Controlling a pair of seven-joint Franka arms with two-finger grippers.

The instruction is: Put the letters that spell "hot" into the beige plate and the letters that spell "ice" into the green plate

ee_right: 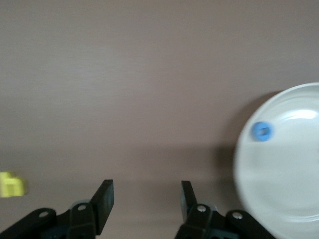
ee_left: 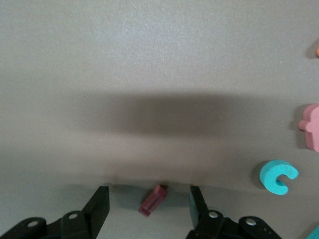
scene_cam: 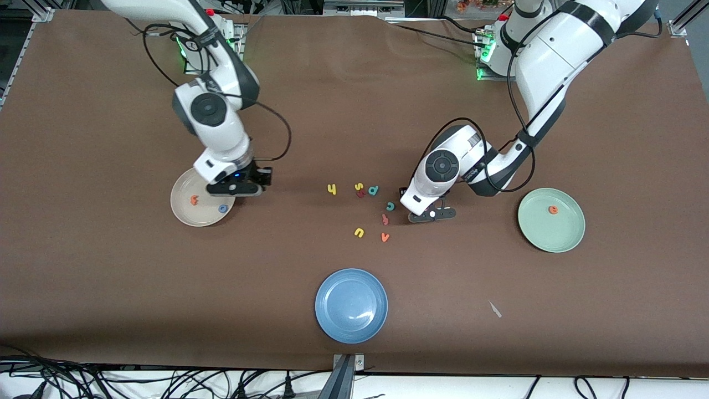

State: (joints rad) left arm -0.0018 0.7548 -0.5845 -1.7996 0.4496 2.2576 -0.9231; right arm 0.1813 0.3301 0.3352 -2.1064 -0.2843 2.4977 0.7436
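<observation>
The beige plate holds the orange t and the blue o. My right gripper hangs open and empty at that plate's rim; its wrist view shows the gripper, the plate, the o and the yellow h. The h lies mid-table. My left gripper is down at the table, open, its gripper straddling the maroon i without touching it. The teal c lies beside it. The orange e sits in the green plate.
Other letters lie mid-table: a yellow s, a teal d, a pink letter, a yellow u and an orange v. A blue plate sits nearer the front camera.
</observation>
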